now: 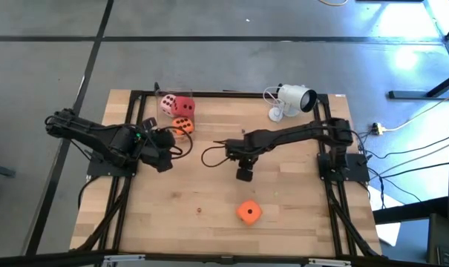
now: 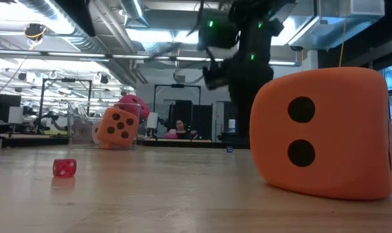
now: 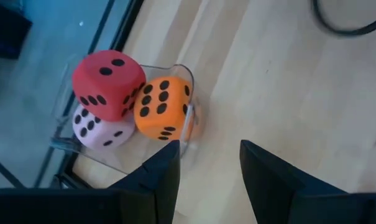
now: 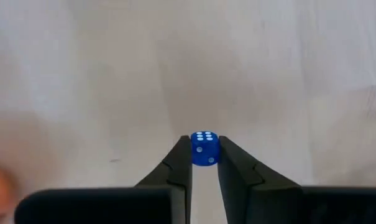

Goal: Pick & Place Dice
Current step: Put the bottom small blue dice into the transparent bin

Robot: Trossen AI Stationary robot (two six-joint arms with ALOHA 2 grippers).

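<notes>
Fingers (image 4: 181, 163) of the right gripper (image 4: 204, 163) pinched on a small blue die (image 4: 205, 149) with white pips, six showing on its upper face, held above the pale wood-grain tabletop (image 1: 209, 200) near the middle. Hard-edged and glossy, that tiny cube, unlike the soft foam-looking ones around it.

Nearer the front edge, alone on the boards, an orange die (image 1: 248, 212), rounded at the corners, two dark pips filling its near face in the low view (image 2: 325, 133). Well off to one side of it in that view, a very small red die (image 2: 64, 167) with pale pips, resting on the wood.

At the back left, a clear, thin-walled plastic container (image 3: 186, 118) holding three soft dice: a red die (image 3: 108, 84) perched on top, a pale pink die (image 3: 102, 127) beneath it, a second orange die (image 3: 162, 107) beside them showing six pips. Just in front of the container, the left gripper (image 3: 209, 165), dark fingers (image 3: 163, 171) spread apart with nothing between them, hovering over bare tabletop.

Farther out, a white camera (image 1: 293, 99) on a small stand at the back right corner, black frame rails (image 1: 332, 185) along both sides, loose dark cable (image 1: 213, 154) looped near the centre. No readable writing or labels anywhere.
</notes>
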